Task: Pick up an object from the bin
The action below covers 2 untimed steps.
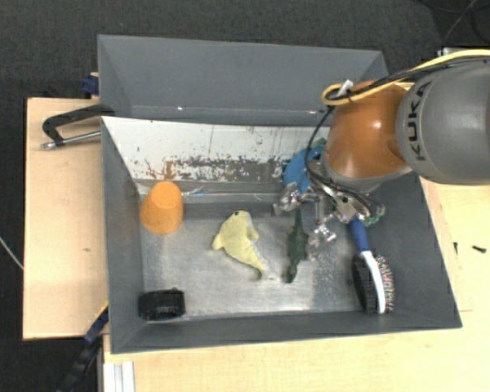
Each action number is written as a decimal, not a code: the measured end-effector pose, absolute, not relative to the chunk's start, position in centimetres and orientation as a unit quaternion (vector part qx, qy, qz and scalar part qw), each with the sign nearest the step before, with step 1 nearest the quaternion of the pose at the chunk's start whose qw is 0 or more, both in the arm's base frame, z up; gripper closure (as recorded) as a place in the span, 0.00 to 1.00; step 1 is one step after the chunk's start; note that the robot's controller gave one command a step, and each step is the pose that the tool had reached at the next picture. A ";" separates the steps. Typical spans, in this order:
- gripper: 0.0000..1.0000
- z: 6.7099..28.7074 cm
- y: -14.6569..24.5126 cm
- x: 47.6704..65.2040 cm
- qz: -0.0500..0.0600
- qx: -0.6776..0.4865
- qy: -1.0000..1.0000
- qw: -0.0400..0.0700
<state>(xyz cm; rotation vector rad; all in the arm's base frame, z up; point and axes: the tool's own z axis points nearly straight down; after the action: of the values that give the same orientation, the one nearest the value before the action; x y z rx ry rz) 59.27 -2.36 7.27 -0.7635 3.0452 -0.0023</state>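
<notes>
The pincer (305, 219) is low in the right part of the grey metal bin (122, 243). It is right above the top end of a thin dark green toy (293, 258) that lies on the bin floor. I cannot tell if the pincer is clenched or loose. A blue-handled brush with a black head (366, 278) lies just to the right. A floppy yellow toy (238, 239) lies near on the left.
</notes>
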 end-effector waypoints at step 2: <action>0.00 10.3 -1.3 56.9 0.000 -0.484 0.875 0.002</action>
<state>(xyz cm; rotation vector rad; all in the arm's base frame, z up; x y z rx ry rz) 56.88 -1.25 10.32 -1.5175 2.7454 0.0000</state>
